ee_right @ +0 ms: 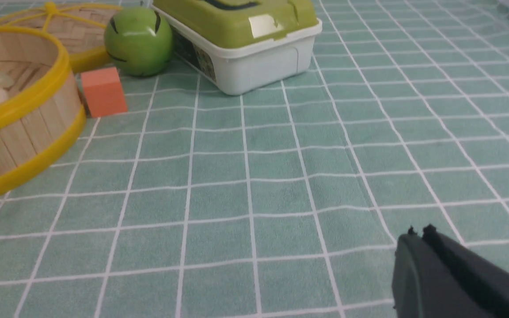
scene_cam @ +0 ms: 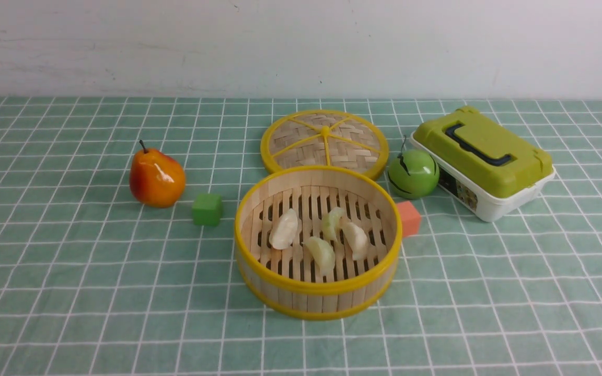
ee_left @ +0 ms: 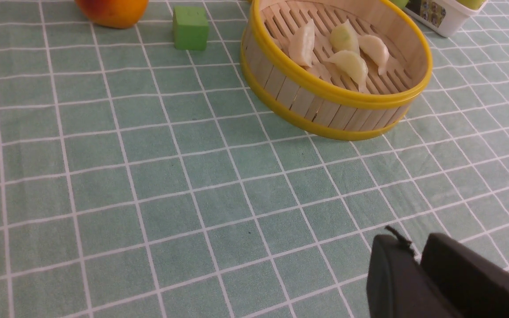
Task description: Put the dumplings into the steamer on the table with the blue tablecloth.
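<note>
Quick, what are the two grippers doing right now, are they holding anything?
Left gripper: fingers nearly together, holding nothing.
Right gripper: fingers shut, holding nothing.

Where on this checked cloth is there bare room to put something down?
The whole near strip in front of the steamer is bare cloth, as is the far left beyond the pear. It is crowded behind and right of the steamer: lid, green ball, orange block, lunch box.
</note>
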`<move>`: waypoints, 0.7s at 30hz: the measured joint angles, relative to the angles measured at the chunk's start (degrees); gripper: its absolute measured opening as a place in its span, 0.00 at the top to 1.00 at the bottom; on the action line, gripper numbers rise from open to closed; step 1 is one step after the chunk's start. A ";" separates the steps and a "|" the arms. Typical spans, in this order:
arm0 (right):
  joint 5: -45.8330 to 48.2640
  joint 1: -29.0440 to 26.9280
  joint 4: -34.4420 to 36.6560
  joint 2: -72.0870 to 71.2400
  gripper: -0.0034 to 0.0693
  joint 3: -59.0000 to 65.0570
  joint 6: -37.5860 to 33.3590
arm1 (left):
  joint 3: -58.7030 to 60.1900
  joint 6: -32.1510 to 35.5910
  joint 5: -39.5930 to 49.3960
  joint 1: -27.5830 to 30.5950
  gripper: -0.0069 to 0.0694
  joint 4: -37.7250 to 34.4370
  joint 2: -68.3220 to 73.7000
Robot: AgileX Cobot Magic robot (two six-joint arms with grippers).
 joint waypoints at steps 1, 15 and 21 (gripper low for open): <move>0.15 0.05 -0.06 0.00 0.96 0.00 0.49 | 0.00 0.00 0.00 0.00 0.79 0.00 0.00; 3.38 0.67 1.20 -0.05 0.95 -0.51 1.49 | 0.00 0.00 0.00 0.00 0.77 0.00 0.00; 3.38 0.67 1.33 -0.05 0.95 -0.51 1.49 | 0.00 0.00 0.00 0.00 0.76 0.00 0.00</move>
